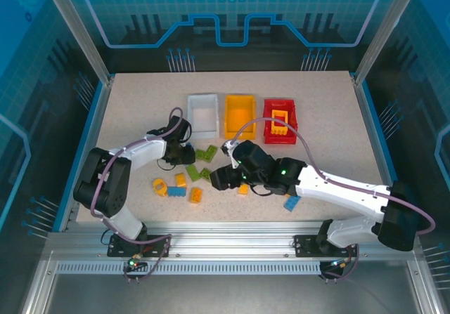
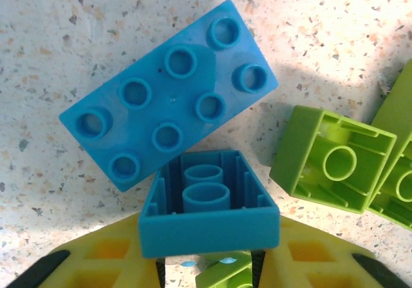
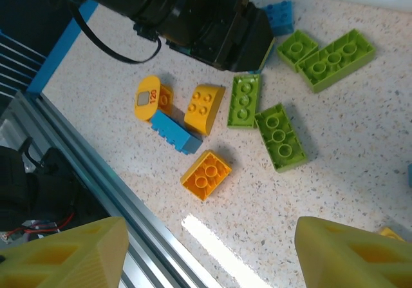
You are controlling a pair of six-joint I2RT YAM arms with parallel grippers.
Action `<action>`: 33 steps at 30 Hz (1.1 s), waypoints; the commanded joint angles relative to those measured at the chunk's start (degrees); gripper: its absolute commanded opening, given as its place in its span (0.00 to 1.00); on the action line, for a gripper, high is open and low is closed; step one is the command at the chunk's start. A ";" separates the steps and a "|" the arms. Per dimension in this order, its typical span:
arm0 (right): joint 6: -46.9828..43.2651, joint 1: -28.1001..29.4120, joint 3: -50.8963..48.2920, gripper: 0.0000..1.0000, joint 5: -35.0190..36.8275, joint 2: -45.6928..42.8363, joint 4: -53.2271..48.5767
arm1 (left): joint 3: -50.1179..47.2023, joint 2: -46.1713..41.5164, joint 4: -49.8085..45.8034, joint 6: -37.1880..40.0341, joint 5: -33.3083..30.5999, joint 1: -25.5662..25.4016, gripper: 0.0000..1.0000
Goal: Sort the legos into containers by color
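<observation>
White-grey plastic bin (image 1: pixel 202 112): upper centre, pale floor showing.
Yellow-orange plastic bin (image 1: pixel 239 115): next right, contents unclear.
Red plastic bin (image 1: pixel 280 138): rightmost, yellow frame piece (image 1: pixel 279 115) inside.
Loose legos (image 1: pixel 193 173): mid-frame, below the bins.
Left gripper (image 2: pixel 209 265): fingers flank a small blue plastic brick (image 2: pixel 206 211); can't tell if it's pinched.
Right gripper (image 3: pixel 209 230): spread wide, holding nothing.
</observation>
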 commanded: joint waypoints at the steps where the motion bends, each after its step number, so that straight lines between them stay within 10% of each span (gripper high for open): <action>1: 1.21 -0.35 -1.86 0.69 4.07 -4.29 3.42 | 0.23 -4.51 -2.06 -0.65 -1.84 -1.14 0.29; 10: 2.49 -9.14 -9.84 0.71 8.40 -11.29 19.27 | 13.85 -11.02 -13.44 -1.55 -1.35 -2.78 0.27; 28: 0.62 -18.31 -0.70 0.71 3.82 -2.61 18.88 | 46.71 24.19 -10.33 -0.43 -1.70 0.89 0.27; 33: 0.71 -18.32 -0.85 0.71 4.47 -2.70 15.92 | 48.92 27.79 -10.80 -1.03 0.62 1.17 0.46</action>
